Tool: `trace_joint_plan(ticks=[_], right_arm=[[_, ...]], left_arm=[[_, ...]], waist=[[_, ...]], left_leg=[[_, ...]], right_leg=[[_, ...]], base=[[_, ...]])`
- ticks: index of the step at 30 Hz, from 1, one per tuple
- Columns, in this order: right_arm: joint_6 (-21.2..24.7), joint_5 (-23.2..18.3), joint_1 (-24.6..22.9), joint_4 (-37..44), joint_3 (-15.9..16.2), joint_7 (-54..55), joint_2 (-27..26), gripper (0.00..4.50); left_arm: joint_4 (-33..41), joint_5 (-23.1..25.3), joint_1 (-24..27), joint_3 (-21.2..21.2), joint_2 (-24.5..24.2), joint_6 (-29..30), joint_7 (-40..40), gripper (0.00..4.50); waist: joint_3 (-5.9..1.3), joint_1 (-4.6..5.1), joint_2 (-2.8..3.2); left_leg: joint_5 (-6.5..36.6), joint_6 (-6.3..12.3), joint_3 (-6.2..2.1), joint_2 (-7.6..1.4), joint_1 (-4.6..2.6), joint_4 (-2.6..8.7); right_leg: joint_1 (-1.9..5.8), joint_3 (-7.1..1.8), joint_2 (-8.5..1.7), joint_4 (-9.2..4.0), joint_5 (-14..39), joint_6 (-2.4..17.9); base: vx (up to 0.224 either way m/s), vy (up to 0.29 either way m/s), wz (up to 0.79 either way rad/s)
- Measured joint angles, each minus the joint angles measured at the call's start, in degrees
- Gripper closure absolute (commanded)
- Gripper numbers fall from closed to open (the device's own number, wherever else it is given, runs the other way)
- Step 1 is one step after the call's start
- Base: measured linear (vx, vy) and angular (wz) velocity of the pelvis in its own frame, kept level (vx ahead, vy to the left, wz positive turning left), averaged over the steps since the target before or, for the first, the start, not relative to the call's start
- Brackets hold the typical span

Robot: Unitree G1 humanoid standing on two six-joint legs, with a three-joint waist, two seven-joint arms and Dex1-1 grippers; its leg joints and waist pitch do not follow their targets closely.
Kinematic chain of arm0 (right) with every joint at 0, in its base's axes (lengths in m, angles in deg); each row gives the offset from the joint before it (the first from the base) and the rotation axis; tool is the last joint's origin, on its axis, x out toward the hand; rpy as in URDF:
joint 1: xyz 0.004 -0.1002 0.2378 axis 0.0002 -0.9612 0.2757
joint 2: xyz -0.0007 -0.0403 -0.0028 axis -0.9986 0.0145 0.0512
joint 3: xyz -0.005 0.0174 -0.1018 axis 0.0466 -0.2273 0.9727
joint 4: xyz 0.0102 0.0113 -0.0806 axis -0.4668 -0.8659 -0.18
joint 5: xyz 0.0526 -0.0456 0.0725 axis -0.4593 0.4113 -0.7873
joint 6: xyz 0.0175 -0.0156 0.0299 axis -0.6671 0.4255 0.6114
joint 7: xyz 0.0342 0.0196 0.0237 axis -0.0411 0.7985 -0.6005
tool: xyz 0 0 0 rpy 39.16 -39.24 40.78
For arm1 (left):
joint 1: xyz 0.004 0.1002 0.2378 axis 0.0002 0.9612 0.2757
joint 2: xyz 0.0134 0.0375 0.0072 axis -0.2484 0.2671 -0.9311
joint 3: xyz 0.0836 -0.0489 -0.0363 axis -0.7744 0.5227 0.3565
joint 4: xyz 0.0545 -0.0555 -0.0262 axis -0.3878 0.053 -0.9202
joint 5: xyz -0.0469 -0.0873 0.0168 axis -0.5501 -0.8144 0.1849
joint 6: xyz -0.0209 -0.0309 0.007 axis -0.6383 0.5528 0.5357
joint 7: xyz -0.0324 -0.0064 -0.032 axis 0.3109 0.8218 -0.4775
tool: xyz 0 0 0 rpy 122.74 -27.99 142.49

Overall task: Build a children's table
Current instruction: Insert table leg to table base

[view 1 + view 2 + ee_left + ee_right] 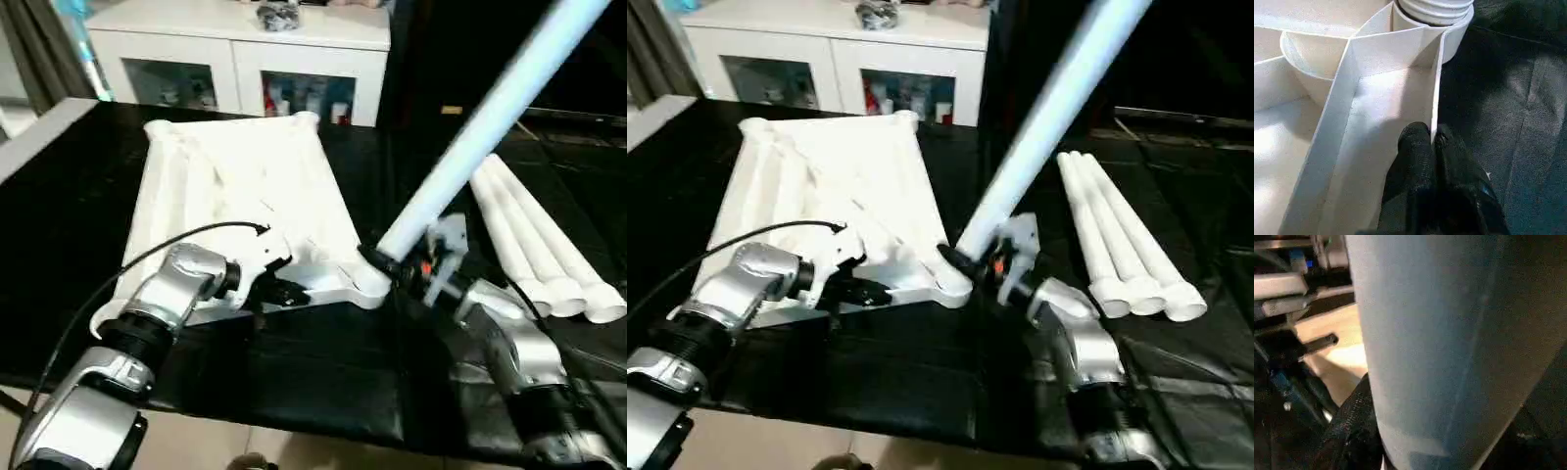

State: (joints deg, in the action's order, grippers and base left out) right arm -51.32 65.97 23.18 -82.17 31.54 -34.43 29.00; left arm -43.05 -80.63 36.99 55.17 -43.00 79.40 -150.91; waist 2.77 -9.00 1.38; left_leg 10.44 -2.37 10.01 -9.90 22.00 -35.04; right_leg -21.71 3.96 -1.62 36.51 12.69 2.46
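Note:
The white table top (245,186) lies upside down on the black surface, ribs facing up. My left gripper (1432,142) is shut on the thin rim wall at its near edge, close to the near right corner. A long white leg (490,117) rises at a slant up and to the right from that corner socket (1437,10), where its ribbed end sits. My right gripper (387,264) is shut around the leg's lower end just above the socket. In the right wrist view the leg (1449,347) sits against a black finger (1352,431).
Three more white legs (534,245) lie side by side on the black surface to the right of the top. A white glass-door cabinet (245,59) stands behind the table. The black surface's near edge runs just under my forearms.

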Motion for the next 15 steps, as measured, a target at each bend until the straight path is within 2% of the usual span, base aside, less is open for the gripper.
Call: trace_joint_plan(ticks=[4,9,15], right_arm=[[-0.21,2.89,1.41,-0.14,1.94,-0.83,0.78,2.59],[-0.17,3.15,4.23,-3.69,2.76,-2.56,0.58,2.59],[-0.17,2.85,6.48,-6.97,2.81,-5.07,0.05,2.59]], left_arm=[[-0.04,0.77,0.24,-0.01,-0.12,-0.97,0.0,4.5],[-0.02,1.27,0.5,-0.01,-0.78,-1.85,0.02,4.5],[-0.03,2.35,0.66,-0.32,-1.81,-4.91,-0.73,4.5]], waist=[[-0.22,0.12,-0.37],[-0.35,0.72,-0.71],[-0.3,0.85,-1.22]], left_leg=[[0.0,0.0,0.0,-0.01,-0.09,0.08],[0.0,-0.01,0.0,-0.01,-0.17,0.11],[-0.01,-0.02,0.0,-0.01,-0.24,0.25]], right_leg=[[0.07,0.02,0.0,-0.02,0.04,-0.07],[0.1,0.03,0.0,0.0,0.02,-0.07],[0.11,0.03,0.01,-0.02,0.06,-0.16]], base=[[0.0,0.0,0.0],[0.0,0.0,0.0],[0.0,0.0,0.0]])
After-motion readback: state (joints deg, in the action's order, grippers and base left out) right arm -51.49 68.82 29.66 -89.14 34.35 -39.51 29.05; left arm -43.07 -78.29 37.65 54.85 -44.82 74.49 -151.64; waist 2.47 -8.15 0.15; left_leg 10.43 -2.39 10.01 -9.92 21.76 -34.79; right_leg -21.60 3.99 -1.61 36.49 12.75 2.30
